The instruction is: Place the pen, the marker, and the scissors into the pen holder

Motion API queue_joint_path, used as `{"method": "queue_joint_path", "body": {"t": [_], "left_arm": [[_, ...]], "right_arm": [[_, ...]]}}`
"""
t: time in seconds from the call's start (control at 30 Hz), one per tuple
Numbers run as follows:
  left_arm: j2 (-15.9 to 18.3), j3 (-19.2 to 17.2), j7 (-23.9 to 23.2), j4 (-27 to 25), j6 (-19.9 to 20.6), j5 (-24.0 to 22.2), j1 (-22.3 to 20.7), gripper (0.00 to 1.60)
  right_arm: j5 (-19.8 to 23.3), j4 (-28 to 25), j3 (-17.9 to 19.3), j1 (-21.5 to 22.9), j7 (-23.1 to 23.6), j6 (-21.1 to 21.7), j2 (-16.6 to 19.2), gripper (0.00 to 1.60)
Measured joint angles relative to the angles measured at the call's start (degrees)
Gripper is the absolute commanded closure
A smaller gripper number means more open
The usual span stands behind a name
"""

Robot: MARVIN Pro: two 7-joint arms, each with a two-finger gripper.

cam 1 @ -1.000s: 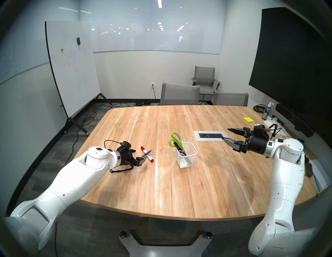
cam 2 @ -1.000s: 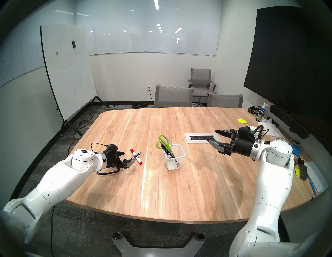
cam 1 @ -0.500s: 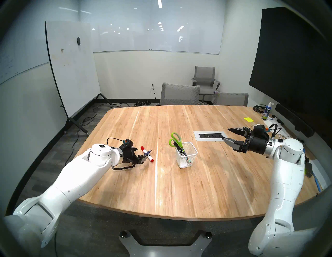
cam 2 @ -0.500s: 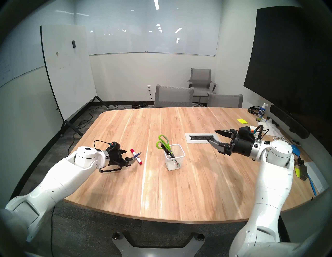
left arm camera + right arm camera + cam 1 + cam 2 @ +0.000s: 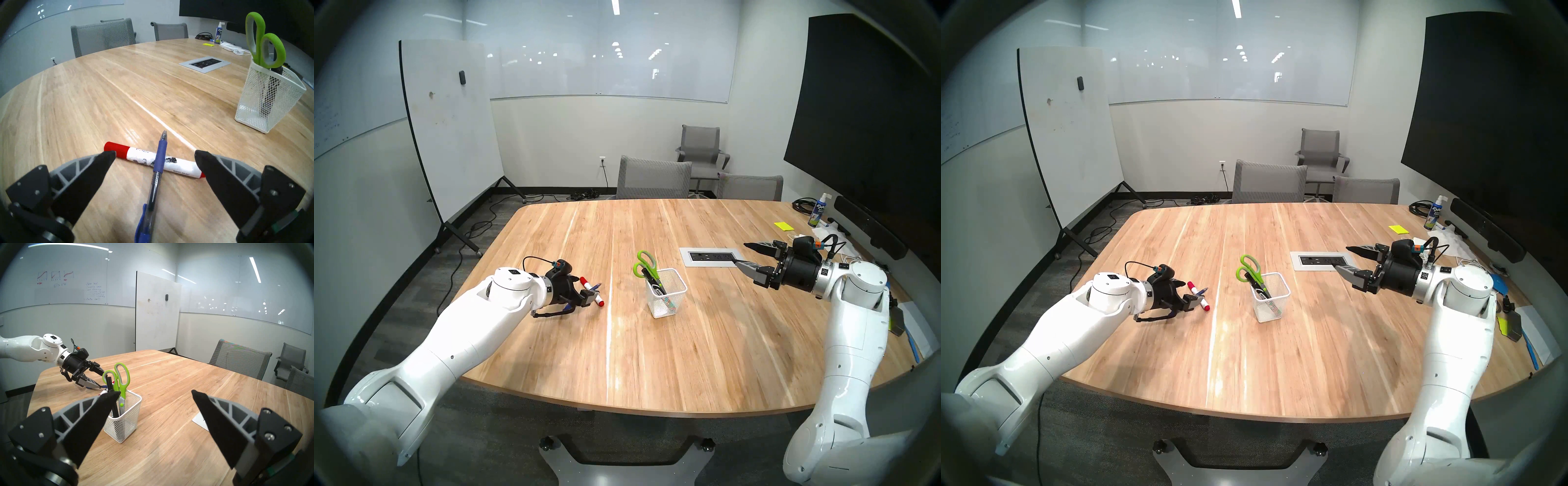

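left wrist view: left gripper spread, angled down over pen.

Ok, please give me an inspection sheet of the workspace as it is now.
Surface: wooden table, power outlet panel set in.
Job's things: scissors and black marker stand in the pen holder; blue pen lies across the red-and-white marker.
Clutter: spray bottle, yellow sticky notes at far right.
Grippers: left gripper open, astride pen and marker; right gripper open, empty.
Cables: black coil on table; cords on floor.
Surroundings: rolling whiteboard, grey chairs, dark screen.
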Motion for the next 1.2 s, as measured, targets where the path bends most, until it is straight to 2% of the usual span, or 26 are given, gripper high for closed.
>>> {"method": "queue_joint_path", "body": {"t": [1.2], "left_arm": [[-2.93, 0.41, -0.79, 4.25, -0.83, 1.94, -1.56, 0.0]], "right_arm": [[-0.03, 0.0, 0.03, 0.02, 0.0, 0.0, -0.02, 0.0]]}}
